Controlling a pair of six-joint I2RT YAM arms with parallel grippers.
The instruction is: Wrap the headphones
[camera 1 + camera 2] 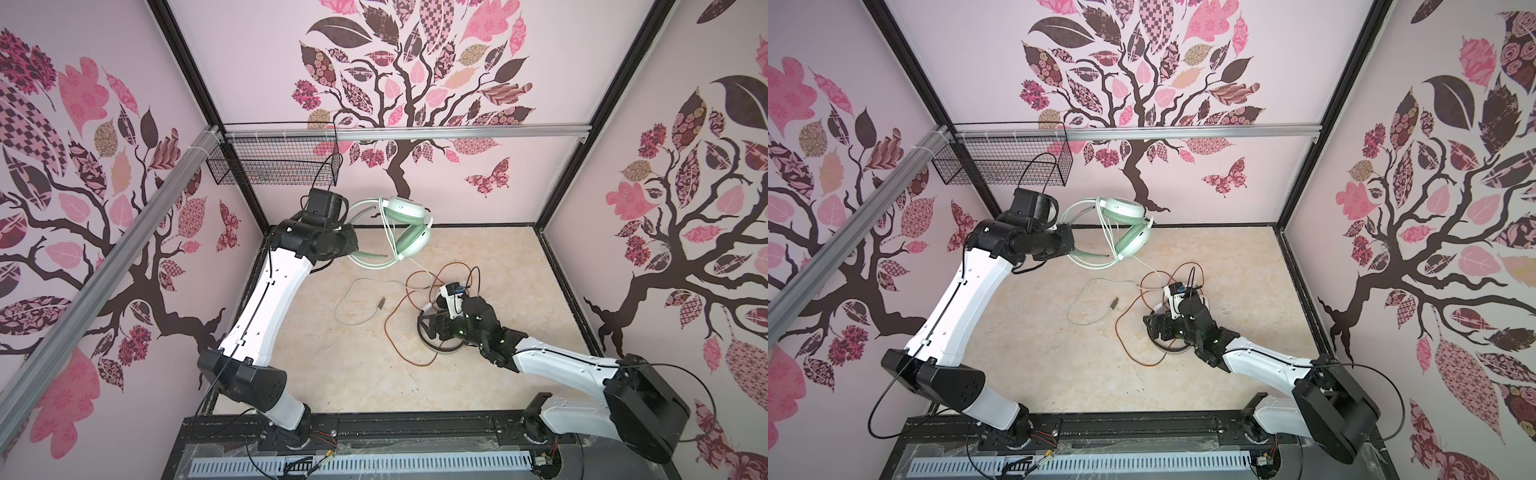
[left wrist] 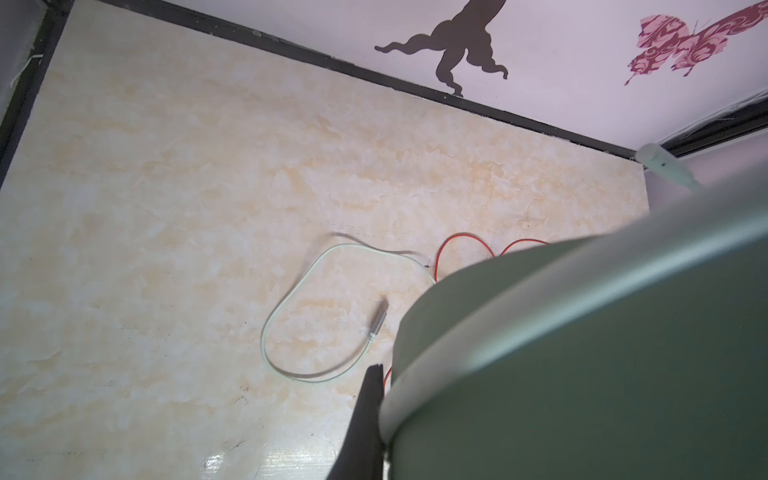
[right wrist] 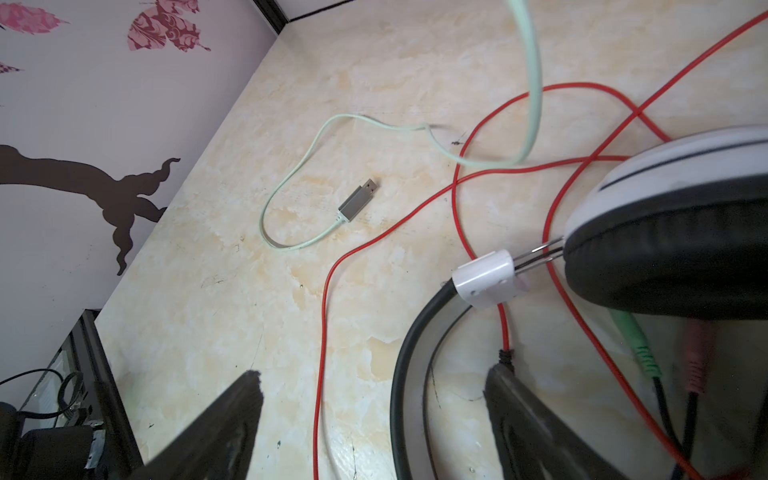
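While the left hand (image 1: 354,245) clamps one mint headset (image 1: 409,232) aloft, the right hand (image 3: 374,372) gapes, empty, over one white-black headset (image 3: 665,257).

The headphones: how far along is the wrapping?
Done: a few turns of pale green cable seem wound on the mint-green headset. In hand: the left gripper holds it aloft; its cable tail and USB plug lie on the table. Left: the white-and-black headset, orange-red cable loose, under the open right gripper.

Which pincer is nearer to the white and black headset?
Right. The right pincer hangs open just above the white and black headset; the left pincer is raised far away, gripping the mint-green headset.
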